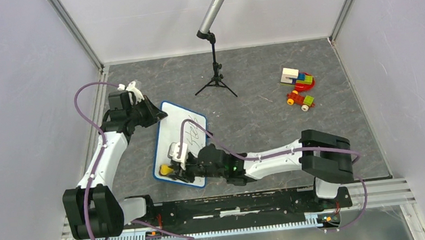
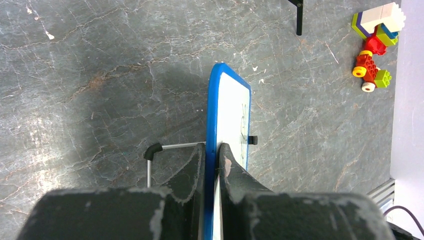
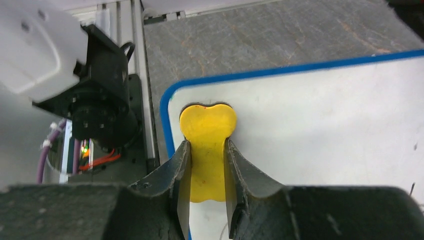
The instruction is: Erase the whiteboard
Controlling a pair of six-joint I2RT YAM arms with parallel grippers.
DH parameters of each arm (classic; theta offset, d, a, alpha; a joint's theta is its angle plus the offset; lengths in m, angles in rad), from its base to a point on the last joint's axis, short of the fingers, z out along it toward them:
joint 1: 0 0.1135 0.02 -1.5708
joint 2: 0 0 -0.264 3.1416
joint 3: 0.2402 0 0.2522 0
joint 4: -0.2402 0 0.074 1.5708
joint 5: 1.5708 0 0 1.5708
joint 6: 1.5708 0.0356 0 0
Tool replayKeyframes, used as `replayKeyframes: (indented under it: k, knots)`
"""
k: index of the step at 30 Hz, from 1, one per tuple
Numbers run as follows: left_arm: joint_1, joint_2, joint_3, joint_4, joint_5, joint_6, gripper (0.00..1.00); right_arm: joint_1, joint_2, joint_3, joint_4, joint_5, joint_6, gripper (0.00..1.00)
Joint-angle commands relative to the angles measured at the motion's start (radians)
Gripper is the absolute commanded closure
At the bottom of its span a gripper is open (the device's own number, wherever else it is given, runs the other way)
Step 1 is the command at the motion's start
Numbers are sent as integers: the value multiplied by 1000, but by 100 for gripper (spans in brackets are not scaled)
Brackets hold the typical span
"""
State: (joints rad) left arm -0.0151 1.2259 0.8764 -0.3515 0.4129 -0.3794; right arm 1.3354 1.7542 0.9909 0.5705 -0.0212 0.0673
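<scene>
The whiteboard (image 1: 169, 130) sits on the desk (image 1: 271, 131) near the tripod (image 1: 215, 78). My left pincer (image 2: 212, 150) clamps its blue rim; my right pincer (image 3: 206, 142) grips the yellow eraser (image 3: 207, 119) — at the corner farthest from the tripod. Hold the pad flat, sweep toward the handwriting (image 1: 194, 131).

Light was bright, even and diffuse in all three views, with no hard glare on the whiteboard (image 1: 167, 133). In the left wrist view a broad, soft-edged shadow lay on the table (image 2: 75, 65) left of the board, with a pale sheen farther left. The near housings of the left gripper (image 2: 212, 147) and right gripper (image 3: 206, 144) looked soft, while the yellow eraser (image 3: 207, 122) was crisp.
</scene>
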Motion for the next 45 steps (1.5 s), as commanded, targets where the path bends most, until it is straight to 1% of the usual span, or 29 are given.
replayKeyframes:
  k: [1,5,8,12,16,19,24,28,35,38,42,45]
  knots:
    - [-17,-3,-7,-18,-25,19,98,17,16,-148,-85,-23,-2,84]
    - [-17,-2,-6,-18,-33,18,98,-10,-8,-219,-81,15,22,84]
    - [-17,-2,-7,-18,-37,16,98,-26,-38,-214,-94,55,14,84]
    - [-17,-4,-10,-18,-41,13,98,-38,-46,-136,-131,56,-4,84]
    - [-16,-10,-11,-18,-51,9,98,-30,-12,-18,-141,-22,-15,84]
    - [-17,-18,-15,-18,-67,6,98,-26,31,67,-163,-51,-15,84]
    - [-16,-20,-16,-18,-82,2,98,-24,42,113,-159,-45,-19,84]
    - [-17,-14,-14,-18,-82,-1,98,-26,48,91,-152,-22,-26,84]
    - [-17,-15,-15,-20,-92,-6,98,-59,10,-100,-92,15,35,84]
    - [-17,-18,-15,-21,-94,-10,98,-71,-3,-148,-92,54,46,84]
    - [-17,-17,-15,-20,-92,-16,98,-70,-9,-125,-145,95,21,84]
    - [-17,-16,-15,-21,-96,-19,98,-61,-13,-67,-172,77,3,84]
